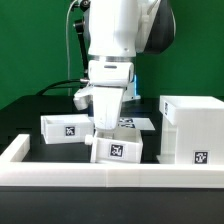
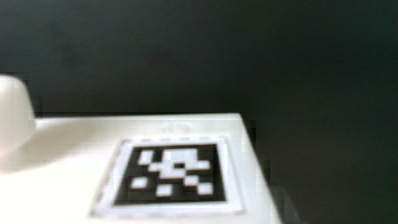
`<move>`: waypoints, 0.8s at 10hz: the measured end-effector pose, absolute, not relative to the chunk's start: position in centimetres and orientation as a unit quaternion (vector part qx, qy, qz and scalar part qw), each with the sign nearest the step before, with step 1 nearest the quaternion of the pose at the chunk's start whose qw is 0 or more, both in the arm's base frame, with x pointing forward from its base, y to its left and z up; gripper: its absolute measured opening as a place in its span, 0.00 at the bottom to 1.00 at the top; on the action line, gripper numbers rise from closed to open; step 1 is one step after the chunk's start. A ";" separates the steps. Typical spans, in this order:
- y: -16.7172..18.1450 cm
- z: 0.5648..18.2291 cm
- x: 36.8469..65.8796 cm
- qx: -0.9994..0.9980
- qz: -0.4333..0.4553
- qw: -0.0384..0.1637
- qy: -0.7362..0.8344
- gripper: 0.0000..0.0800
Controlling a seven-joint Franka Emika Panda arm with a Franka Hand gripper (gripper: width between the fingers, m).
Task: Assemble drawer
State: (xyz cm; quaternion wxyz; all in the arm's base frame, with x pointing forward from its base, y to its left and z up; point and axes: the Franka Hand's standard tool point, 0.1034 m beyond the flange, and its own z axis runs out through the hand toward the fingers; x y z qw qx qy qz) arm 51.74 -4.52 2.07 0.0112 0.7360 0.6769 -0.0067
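Note:
The large hollow white casing (image 1: 193,128) of the drawer stands at the exterior view's right, with a tag on its front. One knobbed tray (image 1: 66,128) lies at the left. A second tray (image 1: 118,149) lies in front of the arm, just behind the border wall. My gripper (image 1: 104,130) reaches straight down onto the far edge of this tray, which hides the fingertips. In the wrist view the tray's white face and its tag (image 2: 171,172) fill the lower part, very close. A rounded white shape (image 2: 13,122) shows at the side. No fingers show there.
A low white border wall (image 1: 110,183) runs along the front and up the exterior view's left side. The marker board (image 1: 138,123) lies flat behind the front tray. The tabletop is black and the backdrop is green.

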 end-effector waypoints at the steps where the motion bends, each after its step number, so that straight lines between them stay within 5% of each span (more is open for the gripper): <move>1: -4.3 2.0 51.7 0.735 -0.013 0.004 0.678 0.05; 8: -5.5 1.9 51.8 0.737 -0.001 -0.020 0.675 0.05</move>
